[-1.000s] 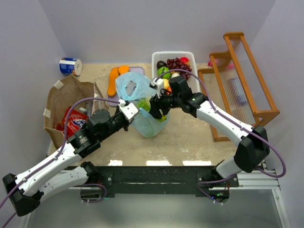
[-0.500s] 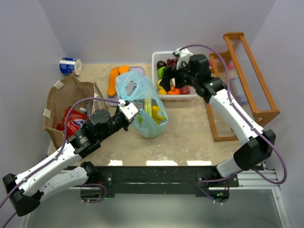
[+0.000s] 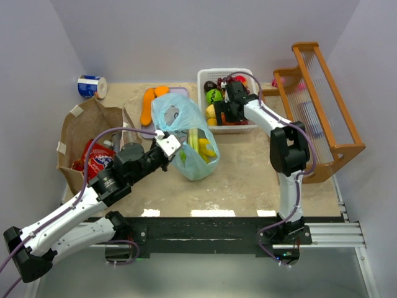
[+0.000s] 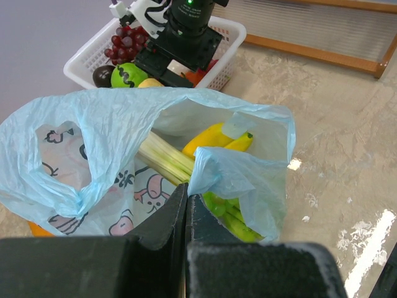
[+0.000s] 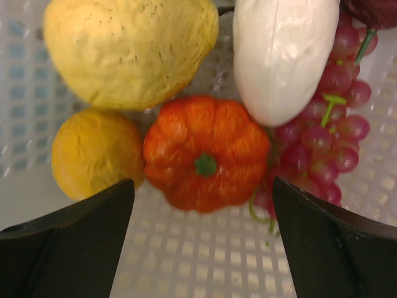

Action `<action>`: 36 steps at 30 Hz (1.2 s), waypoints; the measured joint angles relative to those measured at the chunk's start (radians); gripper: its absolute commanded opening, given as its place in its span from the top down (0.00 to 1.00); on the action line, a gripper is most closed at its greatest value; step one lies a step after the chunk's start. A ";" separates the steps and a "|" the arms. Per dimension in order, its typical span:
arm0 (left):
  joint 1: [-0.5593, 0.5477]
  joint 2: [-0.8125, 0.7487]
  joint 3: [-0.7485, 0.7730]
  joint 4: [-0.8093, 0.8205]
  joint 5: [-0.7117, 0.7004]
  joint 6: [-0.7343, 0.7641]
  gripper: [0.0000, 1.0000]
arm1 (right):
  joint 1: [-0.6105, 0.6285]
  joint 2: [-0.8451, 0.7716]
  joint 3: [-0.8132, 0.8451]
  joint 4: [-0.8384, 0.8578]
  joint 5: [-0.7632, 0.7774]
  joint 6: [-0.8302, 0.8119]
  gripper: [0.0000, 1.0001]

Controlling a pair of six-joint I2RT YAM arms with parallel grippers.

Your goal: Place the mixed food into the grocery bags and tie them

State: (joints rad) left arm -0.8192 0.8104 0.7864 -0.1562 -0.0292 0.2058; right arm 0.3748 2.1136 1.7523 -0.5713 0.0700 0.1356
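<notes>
The brown paper bag (image 3: 77,127) sits at the surface's (image 3: 248,171) left edge. The left end effector (image 4: 186,200) pinches shut on the rim of the light-blue plastic bag (image 4: 80,143) — banana (image 4: 208,138) and celery stalks (image 4: 164,158) inside. The right end effector (image 5: 201,208) gapes wide over the toy pumpkin (image 5: 206,152) — in the white basket (image 5: 186,264).

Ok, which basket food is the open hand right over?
The orange pumpkin: it lies centred below the right hand; the yellow fruits, white piece and grapes sit further out.
</notes>
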 measured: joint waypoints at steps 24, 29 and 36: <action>0.000 0.027 -0.014 0.006 0.001 0.000 1.00 | 0.011 0.030 -0.004 0.022 0.042 -0.037 0.41; 0.000 0.027 -0.014 0.006 0.000 0.000 1.00 | 0.011 0.028 -0.004 0.023 0.046 -0.039 0.71; 0.000 0.023 -0.015 0.006 -0.001 0.000 1.00 | 0.011 -0.046 -0.011 0.013 0.024 -0.035 0.94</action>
State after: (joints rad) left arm -0.8192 0.8337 0.7715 -0.1501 -0.0299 0.2062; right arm 0.3859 2.0674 1.7409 -0.5579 0.0937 0.1005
